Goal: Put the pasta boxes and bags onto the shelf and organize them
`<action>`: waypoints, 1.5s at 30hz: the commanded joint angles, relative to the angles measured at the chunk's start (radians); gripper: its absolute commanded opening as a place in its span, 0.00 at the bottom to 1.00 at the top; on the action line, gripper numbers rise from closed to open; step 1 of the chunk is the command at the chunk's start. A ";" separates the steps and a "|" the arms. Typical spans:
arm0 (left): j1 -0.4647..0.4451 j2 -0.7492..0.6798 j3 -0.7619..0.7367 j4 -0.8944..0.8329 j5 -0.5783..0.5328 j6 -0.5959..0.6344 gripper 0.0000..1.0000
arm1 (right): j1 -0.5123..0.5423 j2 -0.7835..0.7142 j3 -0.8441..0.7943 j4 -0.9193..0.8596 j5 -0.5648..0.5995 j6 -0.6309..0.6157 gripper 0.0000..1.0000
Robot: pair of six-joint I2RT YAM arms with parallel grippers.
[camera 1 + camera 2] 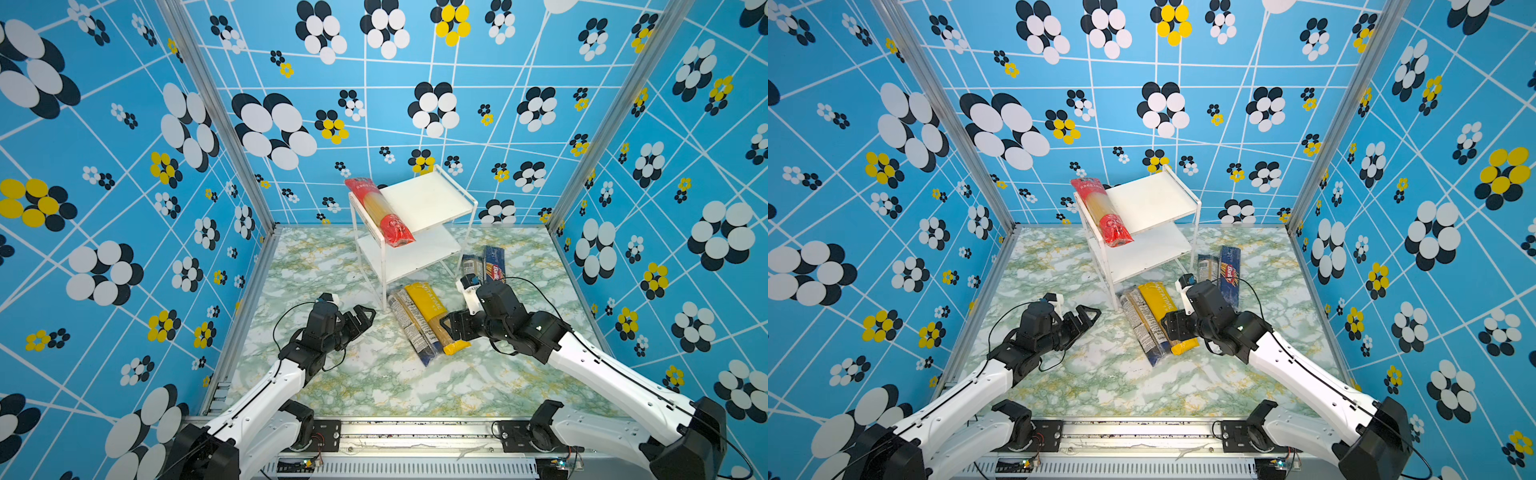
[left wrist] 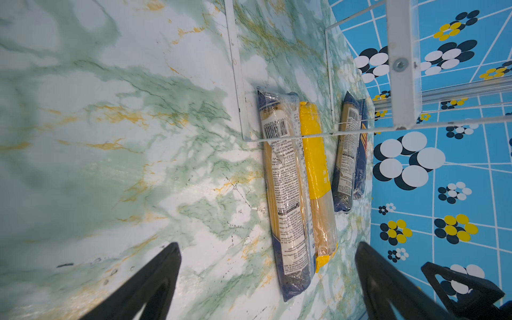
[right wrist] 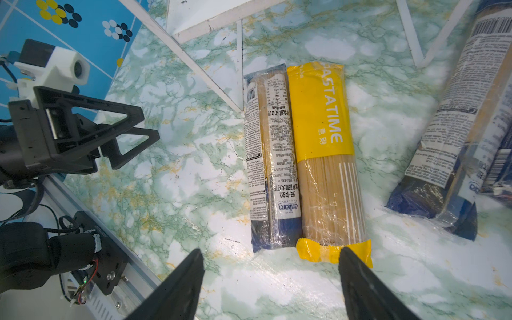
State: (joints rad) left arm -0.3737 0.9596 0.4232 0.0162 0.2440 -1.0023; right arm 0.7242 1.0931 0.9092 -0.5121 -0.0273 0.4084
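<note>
Right gripper (image 3: 271, 253) hung well above the marbled tabletop (image 1: 353, 374) with its two black fingers spread wide and nothing between them. Only one of its tips was above the crimped near end of the yellow PASTATIME spaghetti pack (image 3: 321, 124), which stretched straight away from it toward the shelf (image 1: 432, 195). That alignment suggested it was not yet set to close across the pack's width, the narrow way to take a long bag. Pressed against the yellow pack, on the side toward the other arm, lay a see-through spaghetti pack with navy ends (image 3: 273, 155), so close that a closing finger might catch it too. Off to the gripper's other side, apart from this pair, a second see-through pack (image 3: 448, 133) and the navy Barilla box (image 1: 494, 266) lay side by side on the tabletop, partly hidden behind the right wrist in both top views. Beyond all of these stood the two-tier shelf. It held only the red-ended spaghetti pack (image 1: 380, 212), laid along one edge of the top board, likely to leave room for the rest; the lower board was bare. Left gripper (image 1: 368, 318) waited across the packs from the right one, fingers also apart and empty, pointing toward them. Four packs were not yet shelved.
</note>
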 commanded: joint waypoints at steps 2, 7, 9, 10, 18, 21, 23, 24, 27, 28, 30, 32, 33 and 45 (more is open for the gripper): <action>-0.007 -0.004 0.010 0.015 -0.029 0.008 0.99 | 0.020 0.025 -0.018 0.048 0.036 0.000 0.79; -0.008 -0.009 0.024 -0.002 -0.037 0.014 0.99 | 0.029 0.040 -0.013 0.053 0.064 -0.001 0.79; -0.010 -0.007 0.022 0.005 -0.023 0.014 0.99 | 0.035 0.038 -0.028 0.083 0.060 -0.005 0.79; -0.012 -0.010 0.019 0.001 -0.021 0.013 0.99 | 0.038 0.040 -0.037 0.099 0.059 -0.005 0.79; -0.016 -0.049 -0.015 0.004 -0.038 0.008 0.99 | 0.074 0.103 -0.024 0.142 0.073 -0.019 0.79; -0.016 -0.063 -0.022 -0.016 -0.034 0.012 0.99 | 0.085 0.135 -0.025 0.157 0.072 -0.020 0.79; -0.016 -0.075 -0.023 -0.028 -0.042 0.017 0.99 | 0.090 0.153 -0.032 0.176 0.073 -0.022 0.79; -0.016 -0.079 -0.021 -0.029 -0.055 0.015 0.99 | 0.093 0.161 -0.028 0.182 0.070 -0.021 0.79; -0.016 -0.068 -0.005 -0.020 -0.063 0.027 0.99 | 0.094 0.166 -0.030 0.184 0.080 -0.025 0.80; -0.016 -0.058 0.004 -0.022 -0.068 0.034 0.99 | 0.095 0.167 -0.035 0.185 0.086 -0.025 0.80; -0.016 -0.022 0.029 -0.024 -0.059 0.040 0.99 | 0.095 0.165 -0.048 0.181 0.095 -0.029 0.80; -0.017 0.016 0.052 -0.013 -0.033 0.039 0.99 | 0.094 0.167 -0.053 0.182 0.107 -0.041 0.80; -0.021 0.035 0.055 0.002 -0.027 0.034 0.99 | 0.095 0.171 -0.050 0.177 0.109 -0.045 0.80; -0.063 0.148 0.112 0.027 -0.030 0.037 0.99 | 0.094 0.207 -0.096 0.223 0.089 -0.054 0.82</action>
State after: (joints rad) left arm -0.4290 1.0977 0.4904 0.0307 0.2169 -0.9909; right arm 0.8112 1.2804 0.8246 -0.3199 0.0547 0.3737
